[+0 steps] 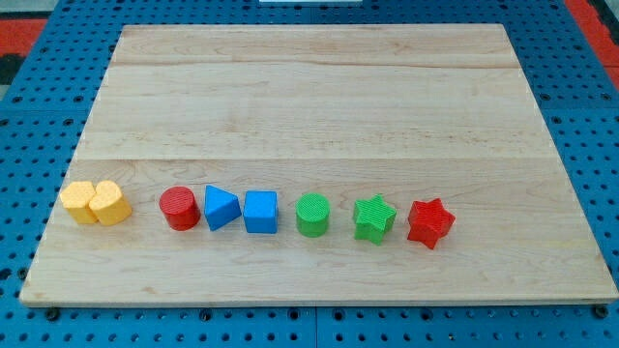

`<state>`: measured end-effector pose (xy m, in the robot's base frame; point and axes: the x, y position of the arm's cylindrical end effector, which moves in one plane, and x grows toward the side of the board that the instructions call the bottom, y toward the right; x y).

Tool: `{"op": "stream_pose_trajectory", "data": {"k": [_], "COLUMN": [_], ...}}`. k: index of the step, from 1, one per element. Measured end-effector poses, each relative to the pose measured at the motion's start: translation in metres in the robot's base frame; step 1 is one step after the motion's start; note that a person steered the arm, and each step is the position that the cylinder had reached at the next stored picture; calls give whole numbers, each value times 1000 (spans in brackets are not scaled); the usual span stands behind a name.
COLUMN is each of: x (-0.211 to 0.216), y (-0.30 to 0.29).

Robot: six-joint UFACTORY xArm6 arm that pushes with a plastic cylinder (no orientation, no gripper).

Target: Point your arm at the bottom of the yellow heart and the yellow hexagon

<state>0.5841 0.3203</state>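
The rod and my tip do not appear anywhere in the camera view, so the tip's position and state cannot be determined, and block positions cannot be given relative to it; they are given by the view instead.

The wooden board (319, 97) lies on a blue perforated base (19, 164). No containers are present; all blocks rest directly on the board surface.

Eight blocks form one row across the board's lower part, running from the view's left to the view's right:

1. Yellow hexagon (77, 202), nearest the board's left edge.
2. Yellow heart (109, 203), touching the hexagon on its right side. These two task blocks form a tight pair.
3. Red cylinder (179, 208), set apart from the yellow pair by a clear gap.
4. Blue triangle (221, 208), just beside the red cylinder.
5. Blue cube (260, 212), just beside the triangle.
6. Green cylinder (312, 214).
7. Green star (373, 217).
8. Red star (429, 223), the last in the row, near the green star.

A strip of bare board runs below the yellow pair, toward the view's bottom.
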Motion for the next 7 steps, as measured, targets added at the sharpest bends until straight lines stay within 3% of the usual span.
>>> {"op": "stream_pose_trajectory", "data": {"k": [1, 2, 4, 6, 7], "x": [34, 35, 0, -6, -45], "y": [-49, -130, -328, -475, -560]}}
